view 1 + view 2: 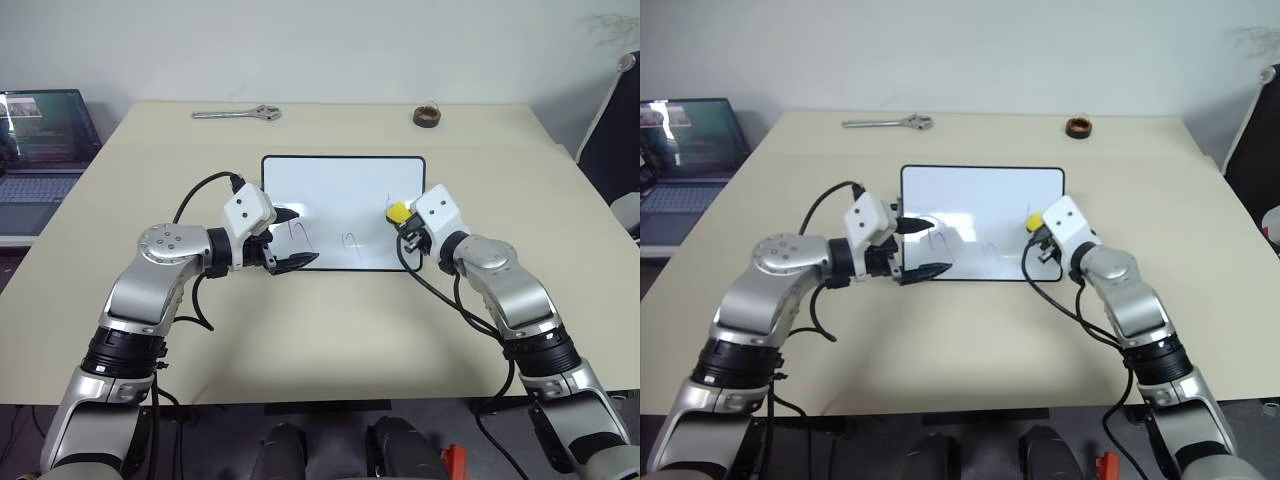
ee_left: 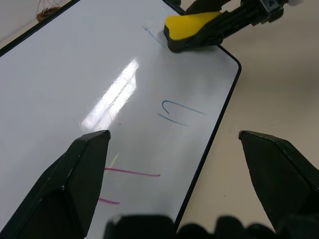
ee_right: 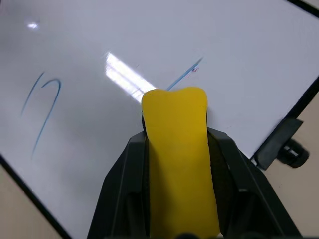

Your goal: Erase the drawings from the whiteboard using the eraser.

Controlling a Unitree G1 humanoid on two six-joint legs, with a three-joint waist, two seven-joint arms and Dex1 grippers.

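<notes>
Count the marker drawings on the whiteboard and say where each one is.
3. One drawing by the left gripper, one at the whiteboard's near middle, one stroke at the eraser. The eraser may hide more.

yellow eraser (image 3: 179, 164), white whiteboard (image 1: 340, 190) (black frame), beige table (image 1: 330, 330)

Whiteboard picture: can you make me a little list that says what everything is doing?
whiteboard: lies flat on the table, marks not wiped yet
drawings: thin squiggles near the board's near edge
eraser: yellow, pinched in the right gripper, over the board's right edge by a thin line
left gripper: open, its fingers either side of the board's near left corner
wrench: far side of table
tape roll: far side of table
laptop: open, off to the left
</notes>
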